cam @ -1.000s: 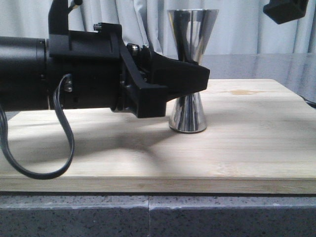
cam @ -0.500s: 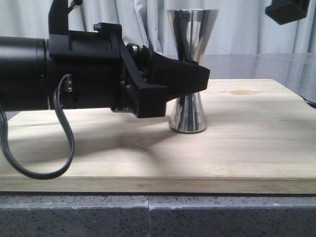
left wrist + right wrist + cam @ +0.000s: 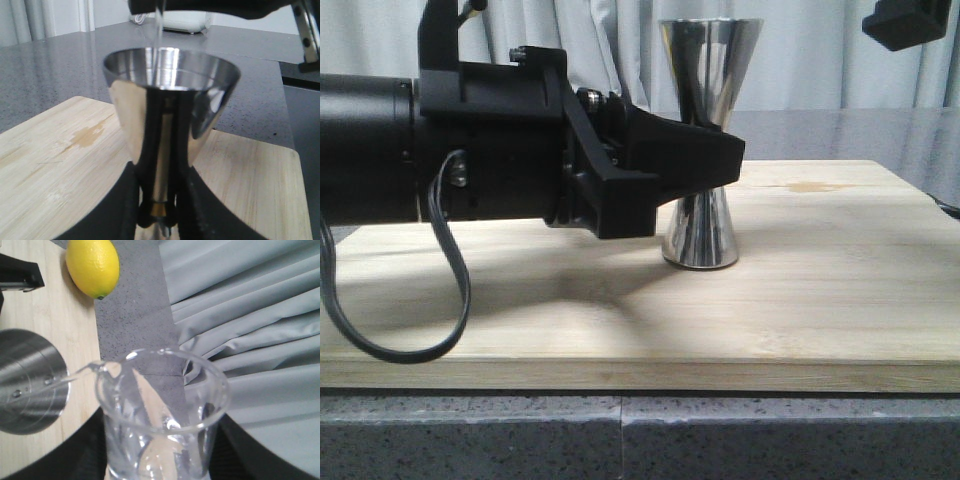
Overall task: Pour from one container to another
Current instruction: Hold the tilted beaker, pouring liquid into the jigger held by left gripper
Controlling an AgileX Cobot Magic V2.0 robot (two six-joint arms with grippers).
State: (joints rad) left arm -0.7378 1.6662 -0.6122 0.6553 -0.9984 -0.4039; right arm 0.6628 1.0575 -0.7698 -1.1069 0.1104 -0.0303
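Note:
The tall steel jigger stands upright on the wooden board. My left gripper is shut on its narrow waist; in the left wrist view the fingers flank the gold band, below the jigger's open cup. A thin clear stream falls into that cup. My right gripper is shut on the clear glass beaker, tilted with its lip over the jigger's rim. In the front view only a black corner of the right gripper shows, and the beaker is out of frame.
A yellow lemon lies at the board's edge, partly on the grey stone counter. A damp stain marks the board behind the jigger. Grey curtains hang at the back. The left arm's cable loops down over the board.
The visible corner of the right gripper has drifted slightly to the right in the front view. The left arm and the jigger have not moved.

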